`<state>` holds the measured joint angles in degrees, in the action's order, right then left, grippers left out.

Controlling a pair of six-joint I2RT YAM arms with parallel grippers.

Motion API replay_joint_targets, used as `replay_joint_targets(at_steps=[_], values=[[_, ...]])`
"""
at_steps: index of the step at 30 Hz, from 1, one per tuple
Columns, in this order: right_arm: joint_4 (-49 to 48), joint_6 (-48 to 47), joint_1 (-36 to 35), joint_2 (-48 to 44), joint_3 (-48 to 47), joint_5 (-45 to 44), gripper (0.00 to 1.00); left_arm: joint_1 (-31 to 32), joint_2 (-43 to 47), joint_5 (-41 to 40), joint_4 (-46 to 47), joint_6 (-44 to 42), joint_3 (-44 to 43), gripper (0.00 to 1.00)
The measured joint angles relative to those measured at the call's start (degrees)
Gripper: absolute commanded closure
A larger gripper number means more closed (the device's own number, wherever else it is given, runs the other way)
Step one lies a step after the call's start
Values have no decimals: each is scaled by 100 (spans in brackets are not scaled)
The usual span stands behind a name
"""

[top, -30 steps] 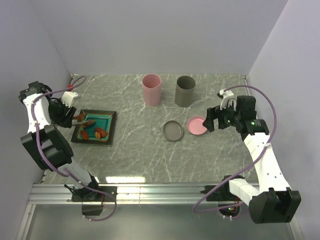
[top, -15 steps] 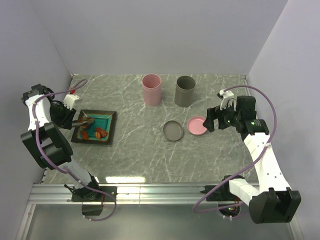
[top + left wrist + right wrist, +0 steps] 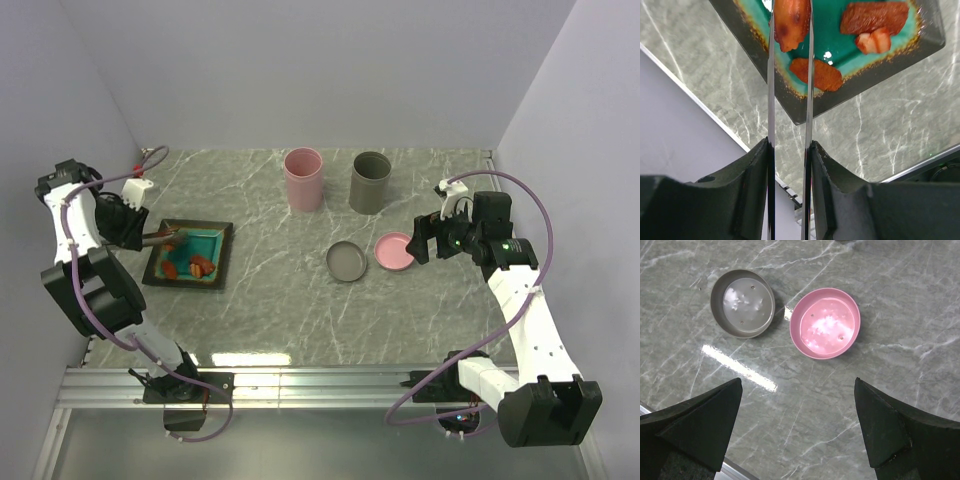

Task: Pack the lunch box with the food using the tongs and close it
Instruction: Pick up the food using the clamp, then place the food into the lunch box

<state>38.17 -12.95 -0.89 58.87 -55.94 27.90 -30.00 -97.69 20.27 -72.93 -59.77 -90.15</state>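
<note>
l. gripper (image 3: 790,150) clamped on tongs (image 3: 771,90); tips apparently pinch orange food piece (image 3: 790,22) at teal tray (image 3: 805,107); r. gripper (image 3: 797,382) spread wide.

I get bright, even light from overhead, with short, soft shadows. A white glare strip lies on the bench (image 3: 300,300) by its near edge. In the right wrist view the grey lid (image 3: 742,302) and pink lid (image 3: 825,322) shine. In the left wrist view the dark jaws blur, the tongs (image 3: 771,100) gleam and the tray (image 3: 837,37) glints.

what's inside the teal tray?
Lying inside: red-brown slab, pink-white chunk, orange slice. An orange-brown piece sits between the tongs, whose arms cover strips of the tray.
</note>
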Motion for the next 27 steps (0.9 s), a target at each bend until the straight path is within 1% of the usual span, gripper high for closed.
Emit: replay_joint_targets(at_steps=[8, 12, 17, 20, 24, 27], values=[[0, 0, 0, -2, 0, -2, 0, 35, 0, 310, -302, 210, -568, 80], [0, 2, 0, -2, 0, 0, 0, 326, 4, 470, -332, 483, -960, 80], [4, 2, 0, 0, -33, -20, 0, 1362, 20, 737, -345, 1075, -1510, 80], [2, 4, 0, 0, -42, -66, 0, 2065, 17, 990, -315, 1633, -1947, 80], [33, 11, 0, 61, -96, -177, 0, 2931, -48, 1320, -35, 2457, -2691, 80], [44, 26, 0, 153, -216, -240, 0, 3536, -203, 1480, 400, 3032, -3158, 80]])
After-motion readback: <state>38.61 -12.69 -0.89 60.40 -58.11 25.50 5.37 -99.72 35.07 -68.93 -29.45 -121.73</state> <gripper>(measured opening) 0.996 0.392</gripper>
